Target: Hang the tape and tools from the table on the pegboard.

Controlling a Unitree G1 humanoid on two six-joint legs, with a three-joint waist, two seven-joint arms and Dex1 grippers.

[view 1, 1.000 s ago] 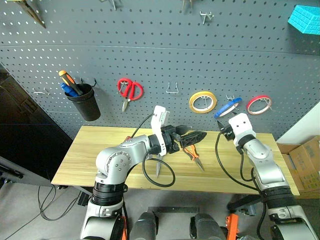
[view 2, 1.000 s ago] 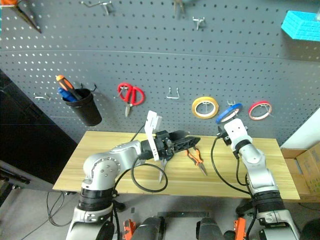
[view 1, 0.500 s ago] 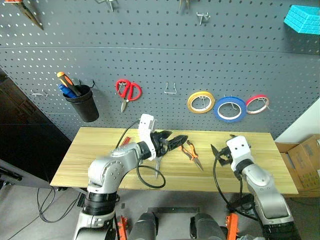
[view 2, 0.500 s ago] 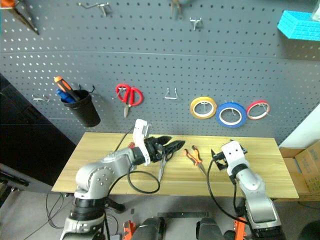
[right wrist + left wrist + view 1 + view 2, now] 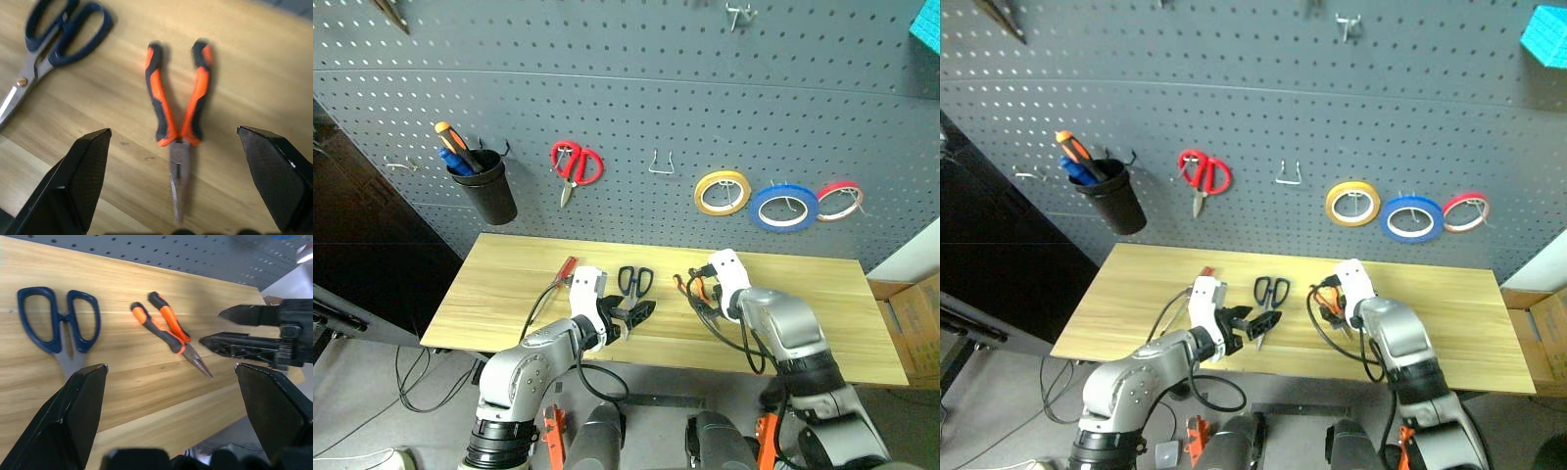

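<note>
Light wood counter (image 5: 509,294) before a dark grey pegboard (image 5: 636,88): left pincer (image 5: 636,315) spread, low over the blade of the blue-handled scissors (image 5: 632,284); right pincer (image 5: 690,291) spread, angled down over the orange-and-black pliers (image 5: 178,110); slim red-handled tool (image 5: 567,266) behind. On the pegboard, a black cup (image 5: 494,191) holds orange and blue screwdrivers (image 5: 453,155); the blue tape (image 5: 784,207) hangs between the yellow roll (image 5: 722,192) and red roll (image 5: 839,200).

The scissors (image 5: 633,285) have their blades partly hidden behind the left gripper (image 5: 637,314). The pliers (image 5: 690,289) are mostly covered by the right gripper (image 5: 702,291).
</note>
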